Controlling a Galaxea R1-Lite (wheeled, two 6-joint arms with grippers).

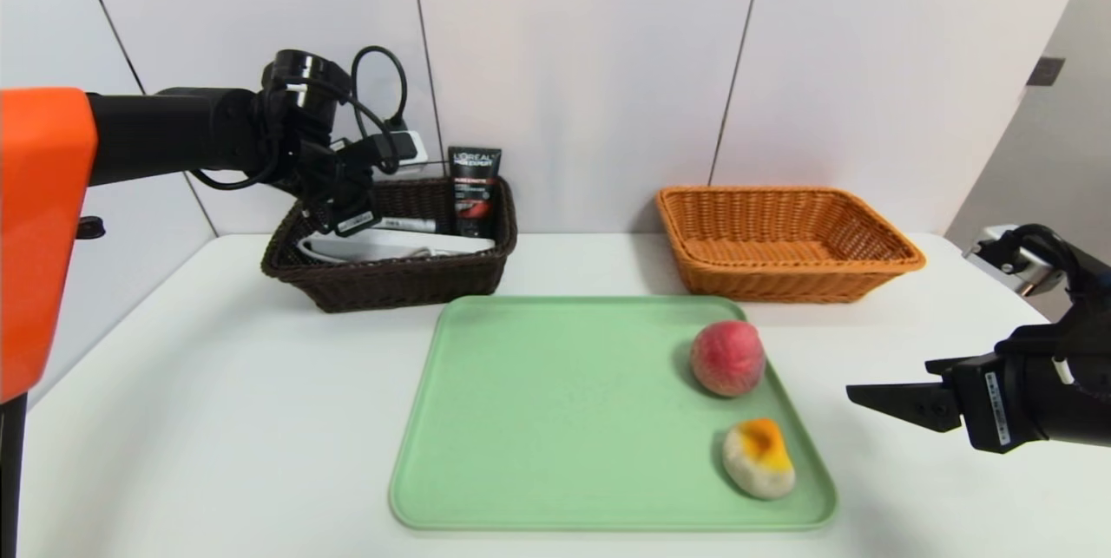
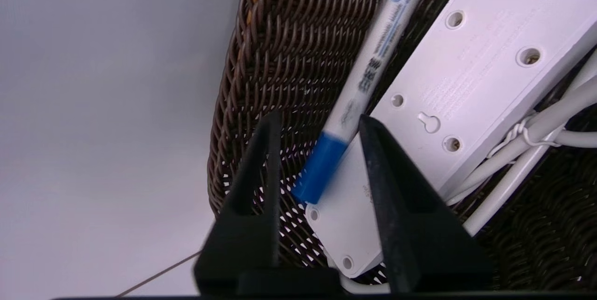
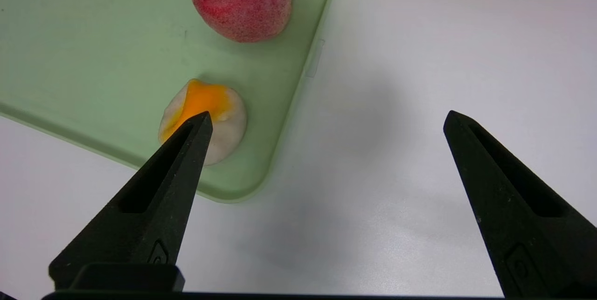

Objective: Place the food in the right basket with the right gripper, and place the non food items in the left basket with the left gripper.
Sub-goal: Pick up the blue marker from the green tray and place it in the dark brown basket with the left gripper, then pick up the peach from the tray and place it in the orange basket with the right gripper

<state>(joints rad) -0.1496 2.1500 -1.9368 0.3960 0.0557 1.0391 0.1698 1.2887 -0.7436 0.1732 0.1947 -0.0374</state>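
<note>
1. Far left, the left gripper (image 2: 319,122) hangs over the dark brown wicker basket (image 1: 408,287), its fingers parted with nothing between them. The white marker pen (image 2: 368,71) with blue caps lies just beneath, free of the grip; this looks like the moment of its release.
2. In that basket, the white power strip (image 1: 391,246) lies along the bottom with its white cord (image 2: 517,141), the marker beside it, and the black L'Oréal Men Expert tube (image 1: 475,193) stands leaning at the back near the right end. The non-food sorting appears finished; the left arm need only lift clear.
3. In the middle, the green tray (image 1: 564,410) carries the food near its right edge: the pink-red peach (image 1: 727,358) farther back, the beige oval lump with an orange-yellow top (image 1: 759,459) nearer the front corner.
4. Behind the tray, toward the right, sits the orange-tan wicker basket (image 1: 798,285), with no food in it.
5. Far right, the right gripper (image 3: 328,120) waits beside the tray, spread wide and holding nothing. Its next move should be to centre over one food item, lower around it, close gently and carry it to the orange-tan basket. The round peach could roll if nudged off-centre.
</note>
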